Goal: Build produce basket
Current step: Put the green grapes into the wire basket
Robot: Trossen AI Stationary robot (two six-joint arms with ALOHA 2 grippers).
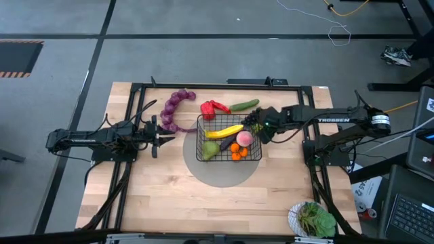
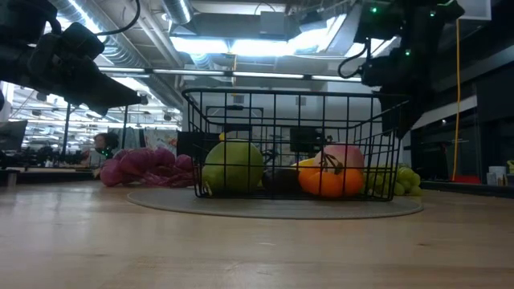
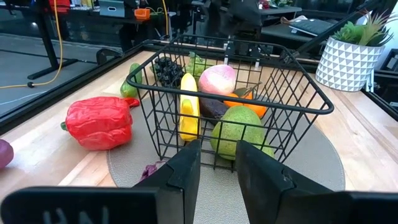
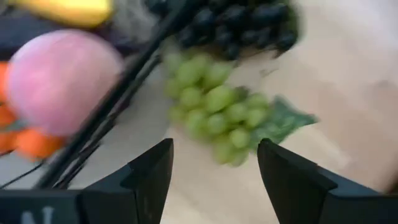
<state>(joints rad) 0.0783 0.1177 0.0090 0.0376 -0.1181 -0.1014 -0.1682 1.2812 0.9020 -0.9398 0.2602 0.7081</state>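
Observation:
The black wire basket (image 1: pixel 199 139) stands on a round grey mat and holds a banana (image 1: pixel 225 131), a pear (image 1: pixel 209 150), a peach (image 1: pixel 245 139), oranges (image 1: pixel 238 152) and an eggplant. The purple grape string (image 1: pixel 174 108), red pepper (image 1: pixel 214 108), cucumber (image 1: pixel 244 105) and dark grapes (image 1: pixel 251 122) lie on the table around it. My right gripper (image 4: pixel 214 168) is open above the green grapes (image 4: pixel 217 106), which lie just outside the basket's right wall (image 4: pixel 118 106). My left gripper (image 3: pixel 217 155) is open, level, just left of the basket (image 3: pixel 249 99).
A white bowl of leafy greens (image 1: pixel 312 218) stands at the table's near right corner. A black frame (image 1: pixel 135 108) borders the work area. Bare wood lies in front of the basket (image 1: pixel 203 196). A piece of the purple string (image 3: pixel 149 169) lies by the left gripper's fingers.

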